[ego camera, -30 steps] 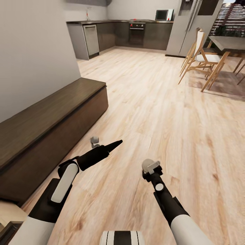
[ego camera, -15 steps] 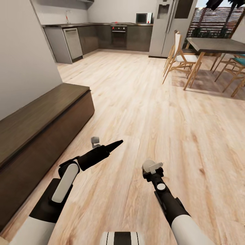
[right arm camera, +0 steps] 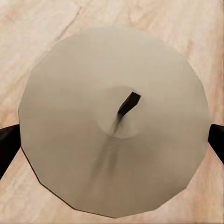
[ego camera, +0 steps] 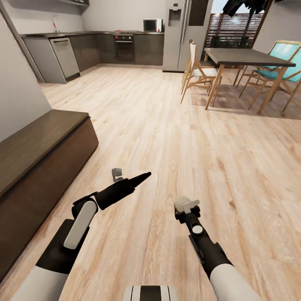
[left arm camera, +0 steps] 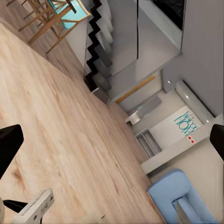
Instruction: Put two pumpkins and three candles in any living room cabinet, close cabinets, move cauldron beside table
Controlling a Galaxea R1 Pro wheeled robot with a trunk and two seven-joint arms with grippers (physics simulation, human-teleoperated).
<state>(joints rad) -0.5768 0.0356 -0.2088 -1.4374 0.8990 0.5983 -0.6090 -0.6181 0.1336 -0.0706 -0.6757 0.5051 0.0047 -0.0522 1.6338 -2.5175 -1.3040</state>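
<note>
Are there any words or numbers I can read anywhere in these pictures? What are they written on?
Teal lettering on a white wall sign, seen from the left wrist: tilted, but the large letters read roughly "HOME"; the small text above is too blurred to read.
Microwave and oven in the kitchen, head view: any labels are too small to read.
Candle top in the right wrist view: no writing.

Even, bright light fills the room, with no hard glare anywhere. The pale wood floor [ego camera: 175, 138] is evenly lit and its grain stays sharp up close, softening toward the kitchen at the back. Daylight comes through the slatted opening [ego camera: 234, 27] behind the dining table [ego camera: 242, 56], which casts a soft, diffuse shadow beneath itself and its chairs. The dark cabinet [ego camera: 37, 163] front sits in shade. In the right wrist view, the pale round candle [right arm camera: 112, 121] top looks slightly smeared near its wick.
</note>
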